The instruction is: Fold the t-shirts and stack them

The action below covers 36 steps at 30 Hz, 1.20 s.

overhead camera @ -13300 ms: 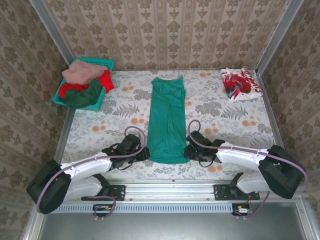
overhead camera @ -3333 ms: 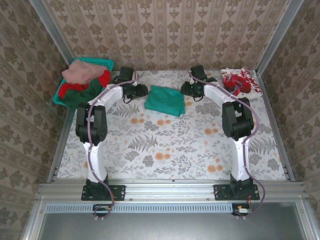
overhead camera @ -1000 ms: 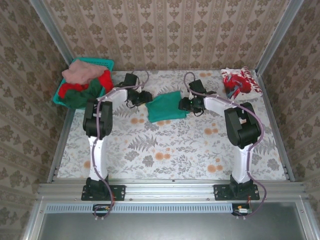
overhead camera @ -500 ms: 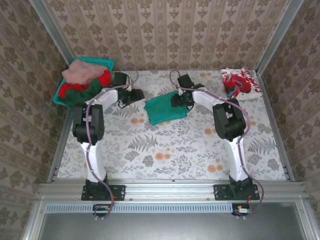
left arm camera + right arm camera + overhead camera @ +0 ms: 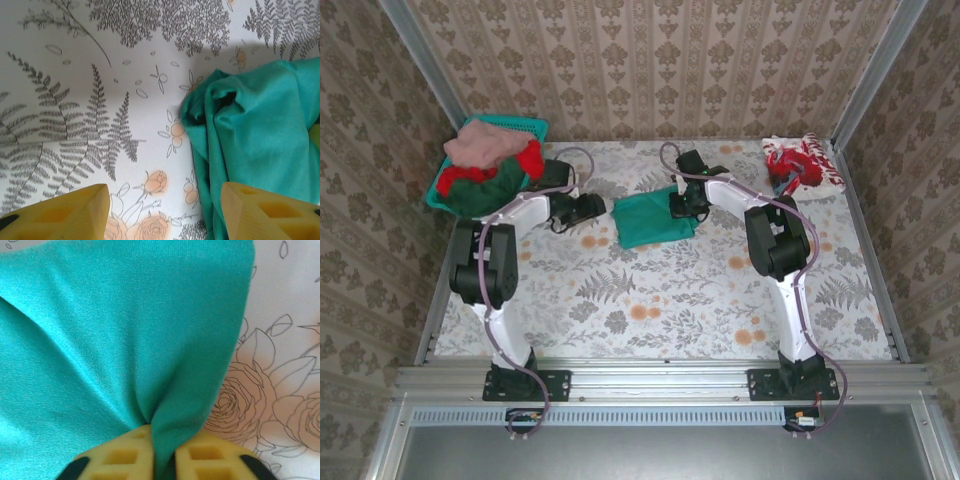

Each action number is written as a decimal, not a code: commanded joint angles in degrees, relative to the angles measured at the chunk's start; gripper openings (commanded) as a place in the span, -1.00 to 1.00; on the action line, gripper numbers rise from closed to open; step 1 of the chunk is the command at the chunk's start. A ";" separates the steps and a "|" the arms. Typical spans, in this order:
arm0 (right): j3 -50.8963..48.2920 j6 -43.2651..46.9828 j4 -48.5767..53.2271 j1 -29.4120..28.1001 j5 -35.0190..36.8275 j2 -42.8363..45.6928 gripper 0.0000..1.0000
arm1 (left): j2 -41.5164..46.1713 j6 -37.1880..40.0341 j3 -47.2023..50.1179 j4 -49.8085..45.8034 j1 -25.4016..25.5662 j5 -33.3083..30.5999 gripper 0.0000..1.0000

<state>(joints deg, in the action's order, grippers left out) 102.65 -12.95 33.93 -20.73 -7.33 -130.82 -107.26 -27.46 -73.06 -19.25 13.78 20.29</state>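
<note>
right wrist: t-shirt [image 5: 125,340] seemingly between fingers [image 5: 122,454]

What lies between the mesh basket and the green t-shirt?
The open left gripper, over bare flowered table beside the green t-shirt, in the top view.

Left arm [image 5: 501,318]: stood up from its base to a bent elbow, forearm stretched forward and inward.
Left gripper [image 5: 590,207]: pointed toward the right arm, jaws spread wide, nothing between the yellow fingers [image 5: 55,212].
Right arm [image 5: 792,318]: upright from its base, elbow bent, forearm stretched forward and inward to the left.
Right gripper [image 5: 678,207]: yellow fingers [image 5: 125,457] pinched together on a fold of the teal-green t-shirt [image 5: 115,340].
</note>
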 commanded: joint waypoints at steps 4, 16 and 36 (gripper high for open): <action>0.93 7.14 12.10 1.59 9.84 4.81 -0.97 | 6.08 0.33 2.48 -0.33 -1.10 -0.52 0.23; 8.48 18.32 14.70 11.90 17.38 9.77 -1.00 | 10.93 0.86 7.47 -0.05 -4.38 -0.78 0.22; 51.17 34.00 22.54 28.84 24.59 -10.87 -1.00 | 14.13 2.58 11.63 -1.43 -8.48 -1.29 0.22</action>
<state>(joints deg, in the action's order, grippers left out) 150.34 18.22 51.33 6.72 16.14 -139.13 -95.68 -26.79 -61.89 -19.25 5.91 19.59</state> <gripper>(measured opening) 0.082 0.610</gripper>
